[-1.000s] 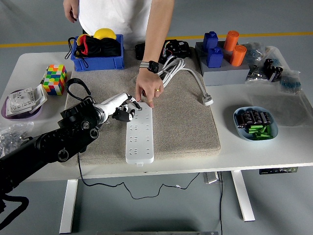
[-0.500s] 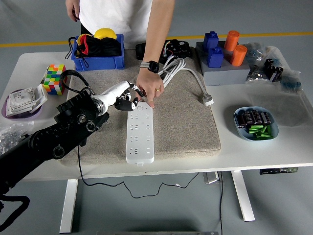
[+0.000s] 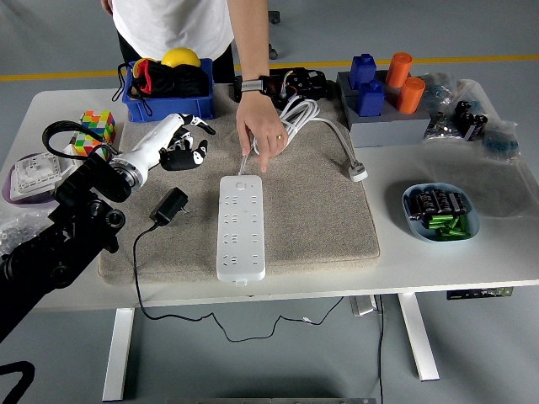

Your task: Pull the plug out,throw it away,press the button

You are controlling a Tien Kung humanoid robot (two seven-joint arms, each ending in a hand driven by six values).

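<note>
The left hand [image 3: 179, 143] is raised over the far-left part of the beige mat [image 3: 320, 219], near the blue bin [image 3: 168, 105]. Its white-and-black fingers are loosely spread and hold nothing. The black left arm enters from the lower left corner and crosses the table's left side.

The black plug [image 3: 170, 206] lies on the mat's left part, apart from the hand and to the left of the white power strip [image 3: 241, 227]. Its thin black cord runs down over the mat's near edge and off the white table [image 3: 472, 261]. The power strip lies lengthwise at the mat's centre, with its button end toward the far side.

A person stands at the far side. The person's hand [image 3: 263, 139] reaches down with its fingertips at the far end of the power strip, where the grey cable [image 3: 320, 126] joins it. A smartwatch [image 3: 250, 85] sits on that wrist. The grey cable loops over the mat's far right part and ends in a flat grey plug [image 3: 358, 172].

A Rubik's cube [image 3: 94, 130] stands left of the mat. A blue oval tray [image 3: 440, 212] with black and green parts sits on the right. A grey block [image 3: 387, 118] holds blue and orange pieces at the far right.
</note>
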